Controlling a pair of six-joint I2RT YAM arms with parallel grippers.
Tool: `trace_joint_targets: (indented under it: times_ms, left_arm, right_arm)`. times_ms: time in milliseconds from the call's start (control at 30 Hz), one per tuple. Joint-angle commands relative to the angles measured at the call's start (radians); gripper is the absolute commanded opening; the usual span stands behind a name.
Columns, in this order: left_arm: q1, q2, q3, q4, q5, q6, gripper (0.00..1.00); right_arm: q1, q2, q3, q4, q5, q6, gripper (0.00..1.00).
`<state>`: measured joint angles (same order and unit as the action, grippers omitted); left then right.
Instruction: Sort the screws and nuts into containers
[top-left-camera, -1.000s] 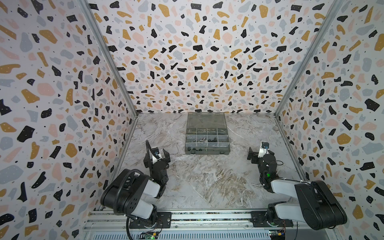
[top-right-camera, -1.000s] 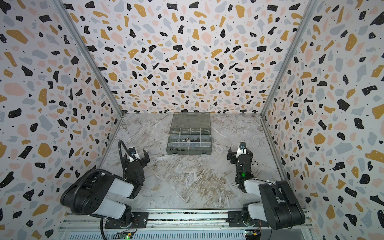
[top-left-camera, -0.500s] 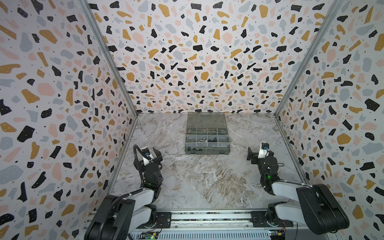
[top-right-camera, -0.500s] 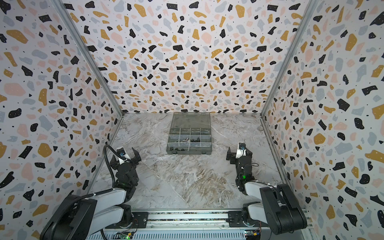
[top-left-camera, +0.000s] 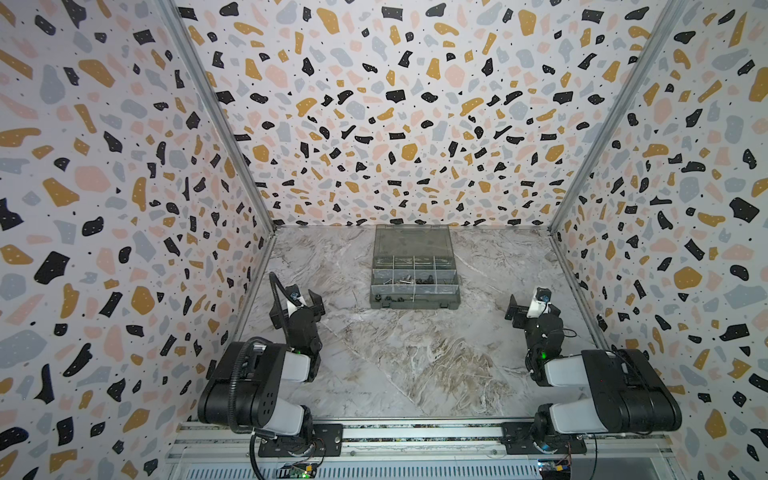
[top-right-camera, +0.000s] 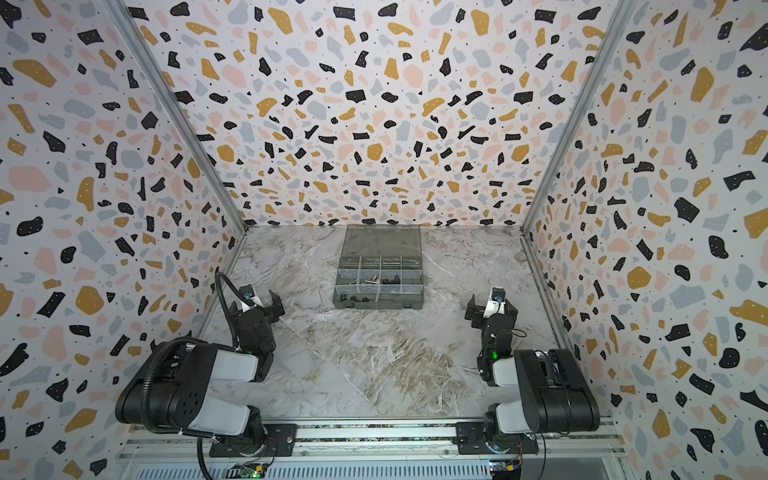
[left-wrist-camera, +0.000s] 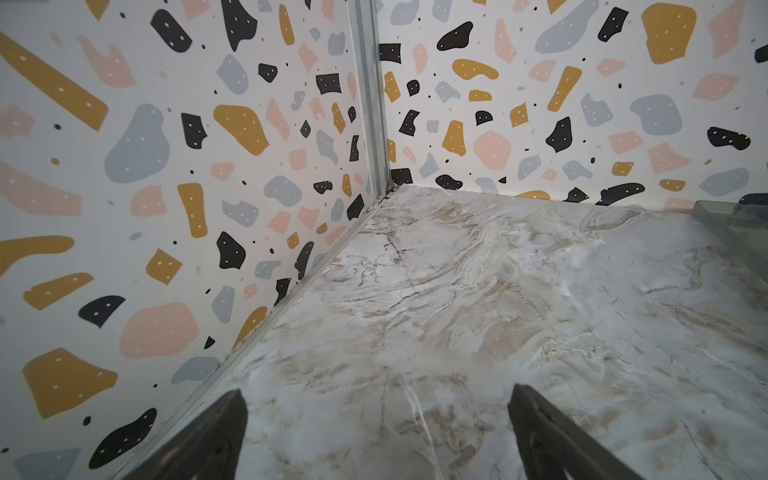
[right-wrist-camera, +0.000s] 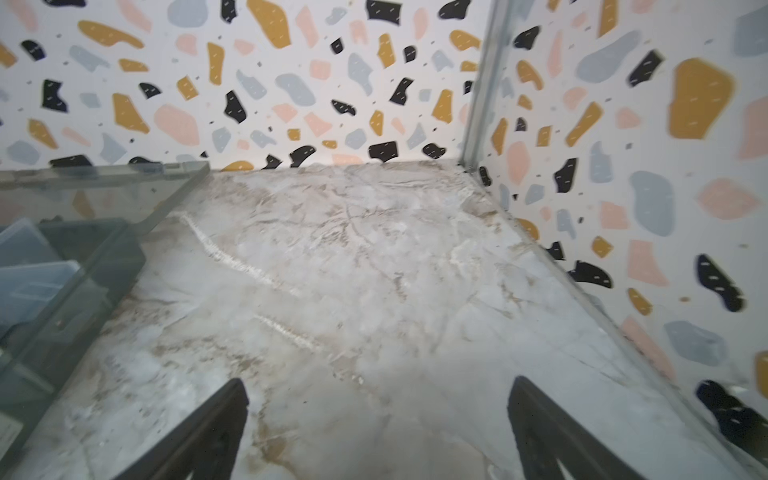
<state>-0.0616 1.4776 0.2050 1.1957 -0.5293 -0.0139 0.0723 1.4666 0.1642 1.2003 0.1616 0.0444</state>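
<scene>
The containers are compartments of a smoky-grey organiser box (top-left-camera: 415, 305) at the back middle in both top views, with its lid (top-left-camera: 413, 241) folded back flat. Silver screws (top-left-camera: 401, 279) lie in a middle-row compartment. Small black pieces (top-left-camera: 426, 279) lie beside them, and more (top-left-camera: 388, 298) sit in the front row; they are too small to tell nuts from black screws. My left gripper (top-left-camera: 296, 305) hovers open near the left wall, well short of the box. My right gripper (top-left-camera: 532, 309) is open at the right. Both wrist views show empty jaws (left-wrist-camera: 378, 390) (right-wrist-camera: 378, 380) over bare marble.
Patterned walls enclose the marble table (top-left-camera: 415, 365) on three sides, with metal corner posts (top-left-camera: 216, 124) at the back. The box edge (left-wrist-camera: 731, 220) shows in the left wrist view. The box (right-wrist-camera: 83, 257) and its lid (right-wrist-camera: 104, 187) show in the right wrist view.
My left gripper has drawn back and to the left, away from the box, while that arm's elbow dropped and rose again. The right arm has shifted slightly to the right. Both stayed open.
</scene>
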Motion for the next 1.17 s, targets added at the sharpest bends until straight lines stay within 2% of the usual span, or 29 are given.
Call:
trace_joint_targets:
  times_ms: [0,200,267,400,533,833,933,1133]
  left_arm:
    - [0.007,0.004,0.017,0.024,0.014,-0.005,1.00]
    - [0.013,0.001,0.019,0.013,0.023,-0.009,1.00]
    - [0.013,-0.001,0.017,0.016,0.021,-0.009,1.00]
    - [0.014,-0.003,0.015,0.018,0.021,-0.009,1.00]
    - [0.014,-0.003,0.016,0.019,0.021,-0.009,1.00]
    - [0.014,-0.002,0.014,0.022,0.019,-0.009,1.00]
    - [0.014,-0.003,0.014,0.022,0.018,-0.009,1.00]
    - [0.013,-0.004,0.014,0.019,0.020,-0.009,1.00]
  right_arm:
    - [0.018,0.040,0.034,0.089,-0.086,-0.054,0.99]
    - [0.020,0.029,0.030,0.080,-0.085,-0.052,0.99]
    - [0.043,0.026,0.021,0.093,-0.048,-0.063,0.99]
    - [0.080,0.029,-0.031,0.215,0.007,-0.090,0.99]
    - [0.077,0.033,-0.021,0.202,0.008,-0.087,0.99]
    - [0.046,0.035,0.021,0.118,-0.047,-0.068,0.99]
    - [0.000,0.041,0.057,0.041,-0.147,-0.052,0.99]
    - [0.004,0.036,0.040,0.072,-0.138,-0.057,0.99]
